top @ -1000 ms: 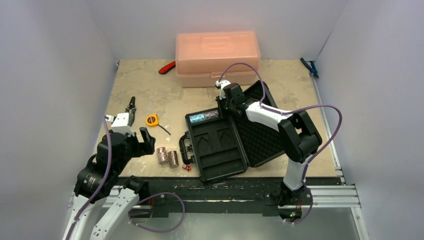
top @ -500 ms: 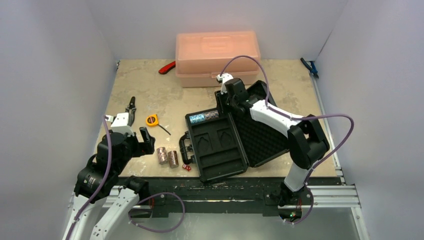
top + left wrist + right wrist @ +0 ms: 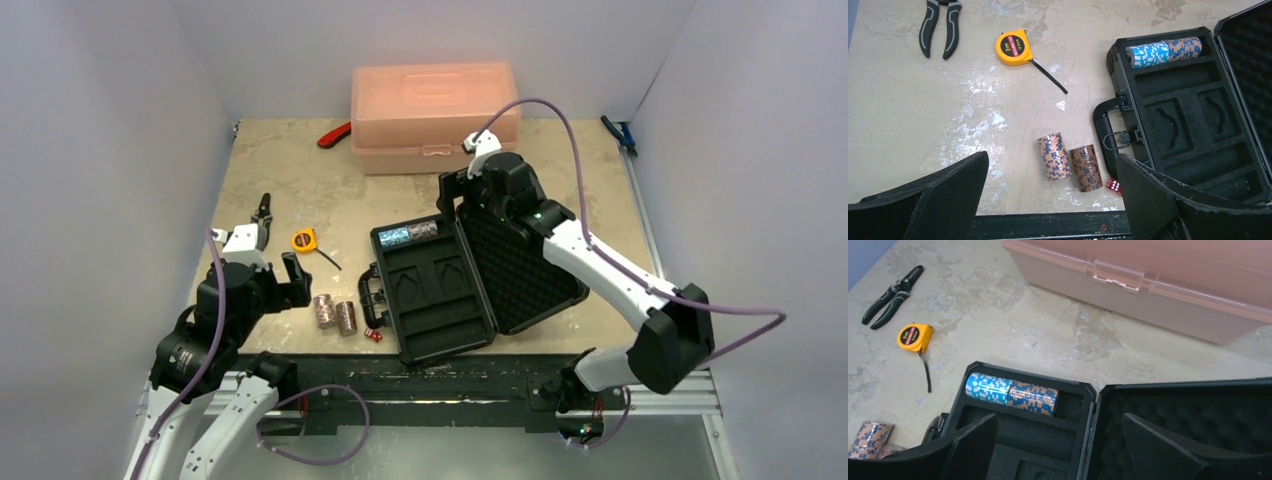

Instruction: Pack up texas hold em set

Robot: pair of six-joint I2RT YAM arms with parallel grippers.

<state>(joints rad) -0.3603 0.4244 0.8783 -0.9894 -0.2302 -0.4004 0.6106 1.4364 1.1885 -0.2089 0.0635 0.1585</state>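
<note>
The black briefcase [image 3: 440, 295] lies open, its foam lid [image 3: 525, 265] folded out to the right. A blue chip stack [image 3: 987, 387] and an orange-blue one [image 3: 1033, 397] lie end to end in its far slot. Two reddish-brown stacks [image 3: 1054, 156] [image 3: 1086, 167] lie on the table left of the handle [image 3: 1105, 132], with a red die [image 3: 1113, 185] beside them. My left gripper [image 3: 1052, 156] hovers open above those two stacks. Over the case's far edge my right gripper [image 3: 1060, 415] is open and holds nothing.
A translucent pink box [image 3: 435, 115] stands at the back, with a red-handled tool [image 3: 335, 135] to its left. A yellow tape measure [image 3: 1014, 44] and black pliers [image 3: 940, 25] lie at the left. A blue tool [image 3: 620, 133] is at the far right edge.
My right gripper opened and drew back up and to the right. My left gripper opened a little wider in place.
</note>
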